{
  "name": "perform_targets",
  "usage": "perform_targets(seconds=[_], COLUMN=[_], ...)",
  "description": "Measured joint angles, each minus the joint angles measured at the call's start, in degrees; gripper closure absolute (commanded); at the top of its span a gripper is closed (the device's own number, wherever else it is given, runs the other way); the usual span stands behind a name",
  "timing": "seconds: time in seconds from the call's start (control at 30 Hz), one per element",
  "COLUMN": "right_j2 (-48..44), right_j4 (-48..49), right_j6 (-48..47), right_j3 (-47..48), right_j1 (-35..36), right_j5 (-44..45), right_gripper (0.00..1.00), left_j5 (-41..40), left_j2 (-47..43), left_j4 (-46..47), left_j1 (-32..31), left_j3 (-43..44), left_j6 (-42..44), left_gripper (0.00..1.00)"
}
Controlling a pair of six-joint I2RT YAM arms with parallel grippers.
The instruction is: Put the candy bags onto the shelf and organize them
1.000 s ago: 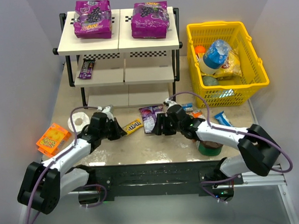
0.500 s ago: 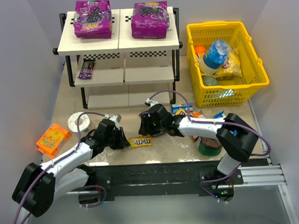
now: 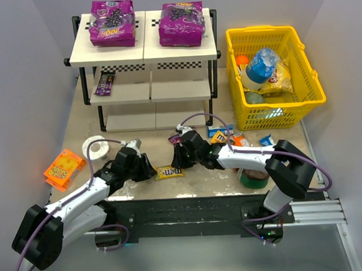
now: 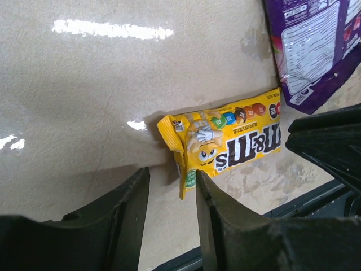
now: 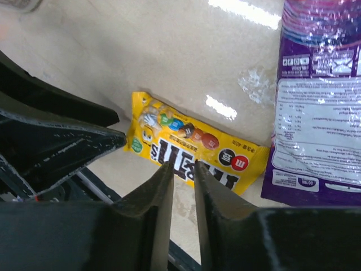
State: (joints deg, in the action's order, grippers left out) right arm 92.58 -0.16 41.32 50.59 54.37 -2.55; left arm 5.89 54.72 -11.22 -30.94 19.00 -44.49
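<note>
Tabletop (image 3: pixel 78 128) bears yellow M&M's bag (image 3: pixel 170 171); left gripper (image 4: pixel 172 180) narrowly parted at its end; right gripper (image 5: pixel 183 166) near-closed above, grip unclear.

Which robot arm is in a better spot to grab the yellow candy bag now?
Right, probably. The right gripper has its narrow-set fingers at the long edge of the glossy yellow candy packet, about mid-length. The left gripper sits open beside the packet's end, gripping nothing.

Yellow bag (image 4: pixel 237 135) free of left end effector (image 4: pixel 172 180)
</note>
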Motion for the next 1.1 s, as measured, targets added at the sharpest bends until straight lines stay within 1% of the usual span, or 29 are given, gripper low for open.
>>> perform_targets(seconds=[0.1,0.23,0.3,0.43,0.6,0.77,0.9,1.0,1.03,1.1], right_j2=[0.02,1.11,2.12,2.95,3.8,3.85,3.85,3.85,3.85,3.85], right_j4=[-0.13,-0.37,-0.35,0.22,1.84,1.99,1.97,1.97,1.97,1.97], right_j6=[0.59,1.42,1.77,2.27,2.82,2.86,2.86,2.86,2.86,2.89], right_j3=[-1.81,-3.74,-4.04,-4.2,-4.2,-4.2,-4.2,-4.2,-4.2,-4.2], right_j1=[0.02,0.11,0.13,0.13,0.13,0.13,0.13,0.13,0.13,0.13], right_j5=[0.0,0.0,0.02,0.0,-0.07,-0.02,0.0,0.0,0.0,0.07], right_gripper=[0.84,0.87,0.88,0.89,0.9,0.9,0.9,0.91,0.91,0.91], left_j5=[0.09,0.94,1.38,2.12,3.72,5.14,4.83,4.46,4.35,4.35], left_j2=[0.57,0.81,0.85,0.63,0.04,2.27,3.15,3.15,3.15,3.1], left_j4=[1.6,4.33,5.64,9.11,15.74,21.4,23.12,23.37,23.32,23.17], left_j1=[0.0,0.0,0.0,0.0,0.0,0.0,0.04,0.04,0.04,0.04], left_j3=[-1.36,-2.86,-3.32,-4.72,-7.8,-9.42,-10.14,-10.45,-10.49,-10.51], left_j6=[-1.01,-2.47,-3.02,-4.37,-6.36,-8.09,-8.68,-8.72,-8.76,-8.85], left_gripper=[0.56,0.52,0.51,0.44,0.44,0.55,0.63,0.71,0.77,0.85])
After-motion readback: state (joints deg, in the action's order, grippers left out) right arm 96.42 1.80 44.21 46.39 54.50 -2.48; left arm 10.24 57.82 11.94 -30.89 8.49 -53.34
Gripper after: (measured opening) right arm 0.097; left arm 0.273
